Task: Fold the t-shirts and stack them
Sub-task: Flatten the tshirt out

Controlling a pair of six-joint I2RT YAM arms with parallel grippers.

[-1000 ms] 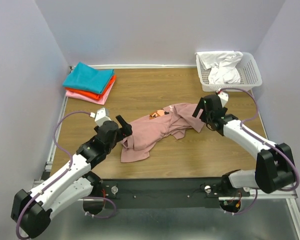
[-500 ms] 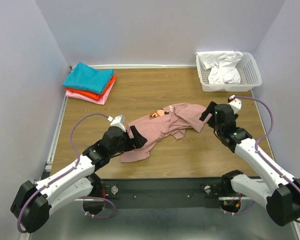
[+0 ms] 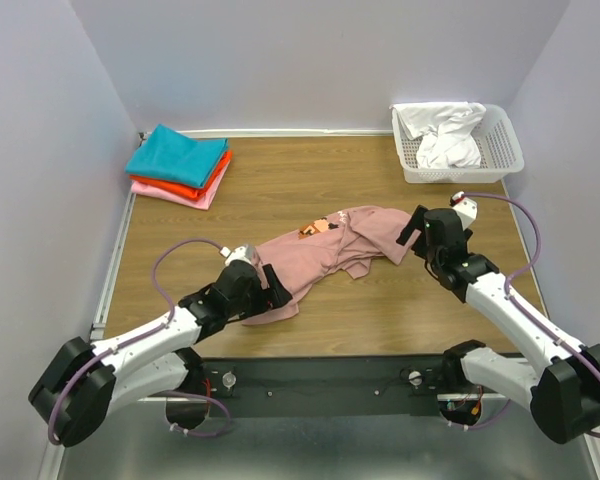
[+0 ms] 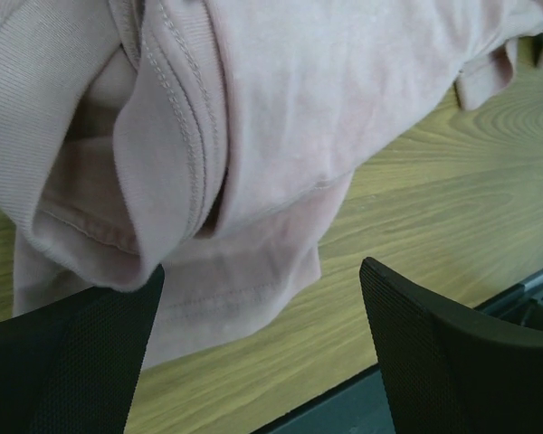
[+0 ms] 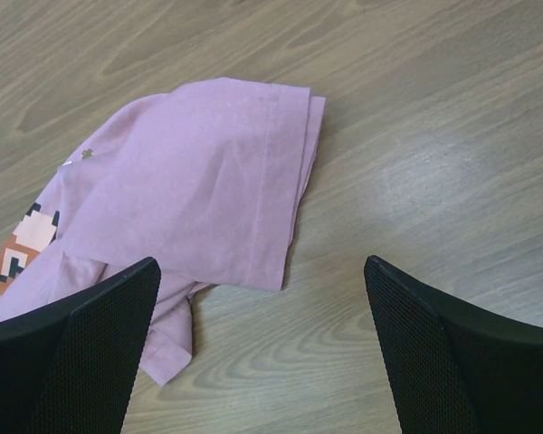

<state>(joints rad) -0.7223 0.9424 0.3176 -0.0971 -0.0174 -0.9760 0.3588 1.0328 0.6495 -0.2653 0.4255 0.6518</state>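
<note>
Gaping empty by pink t-shirt (image 3: pixel 325 248), left end effector (image 4: pixel 261 271), right end effector (image 5: pixel 261 264) alike

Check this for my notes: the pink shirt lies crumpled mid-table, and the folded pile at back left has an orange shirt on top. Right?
No: the top view shows a teal shirt on top, the orange shirt under it. The pink shirt is crumpled mid-table.

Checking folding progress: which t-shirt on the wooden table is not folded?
The dusty-pink cotton t-shirt, crumpled mid-table; the teal, orange-red and pink t-shirts lie folded, stacked at the far-left corner.
</note>
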